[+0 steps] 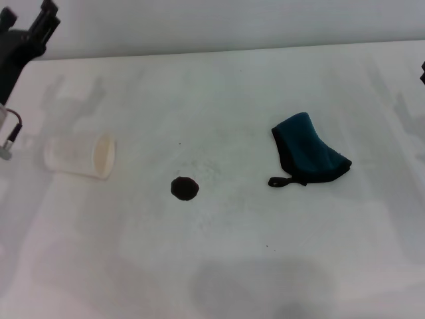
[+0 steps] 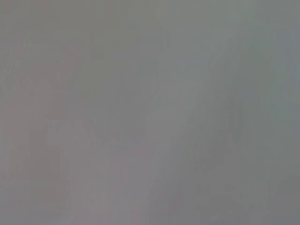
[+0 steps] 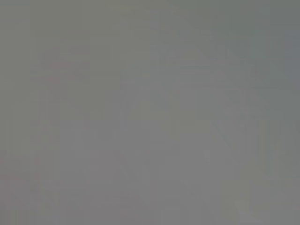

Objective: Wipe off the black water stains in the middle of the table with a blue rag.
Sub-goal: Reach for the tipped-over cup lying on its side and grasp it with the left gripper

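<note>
The black water stain (image 1: pixel 184 188) is a small round blot in the middle of the white table (image 1: pixel 219 266). The blue rag (image 1: pixel 309 151) lies bunched on the table to the stain's right, its black loop tag (image 1: pixel 277 181) pointing toward the stain. My left gripper (image 1: pixel 41 21) hangs at the far left corner, well away from both. At the right edge only a black sliver of my right gripper (image 1: pixel 422 73) shows, far from the rag. Both wrist views show only a blank grey surface.
A translucent white cup (image 1: pixel 81 155) lies on its side left of the stain, mouth facing the middle. A tiny black speck (image 1: pixel 179 143) sits beyond the stain. The table's far edge meets a pale wall (image 1: pixel 232 20).
</note>
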Tool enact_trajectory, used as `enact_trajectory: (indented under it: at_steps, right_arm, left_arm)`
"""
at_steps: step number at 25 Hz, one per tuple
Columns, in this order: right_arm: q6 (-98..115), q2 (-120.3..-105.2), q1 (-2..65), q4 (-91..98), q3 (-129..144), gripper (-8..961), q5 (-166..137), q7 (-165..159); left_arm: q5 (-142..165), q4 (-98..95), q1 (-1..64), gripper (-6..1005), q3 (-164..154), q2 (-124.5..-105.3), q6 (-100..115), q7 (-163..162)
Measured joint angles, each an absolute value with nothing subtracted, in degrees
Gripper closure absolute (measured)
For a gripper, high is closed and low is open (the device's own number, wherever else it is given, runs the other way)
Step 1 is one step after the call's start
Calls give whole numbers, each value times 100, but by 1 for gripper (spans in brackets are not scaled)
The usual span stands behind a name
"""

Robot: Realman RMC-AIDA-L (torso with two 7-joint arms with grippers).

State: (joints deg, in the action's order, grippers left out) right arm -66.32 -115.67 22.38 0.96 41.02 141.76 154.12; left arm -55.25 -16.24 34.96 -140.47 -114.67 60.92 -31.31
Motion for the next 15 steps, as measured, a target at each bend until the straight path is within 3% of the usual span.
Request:
enact_trajectory:
  at_steps: [3, 9, 15]
  right_arm:
    - [-6614, -11563, 2278, 125, 4139, 171, 14166, 15411]
    - [-6603, -11559, 2366, 133, 4149, 171, 14159, 15408]
    - [-6588, -11594, 2463, 37, 4157, 171, 14146, 15405]
  left_arm:
    - [-4579, -1185, 3705, 111, -14048, -11091, 6106, -4844]
    - [-2906, -95, 4182, 111, -14093, -10627, 6889, -6869]
    - [-2246, 1414, 4898, 112, -15219, -10545, 7628, -7874]
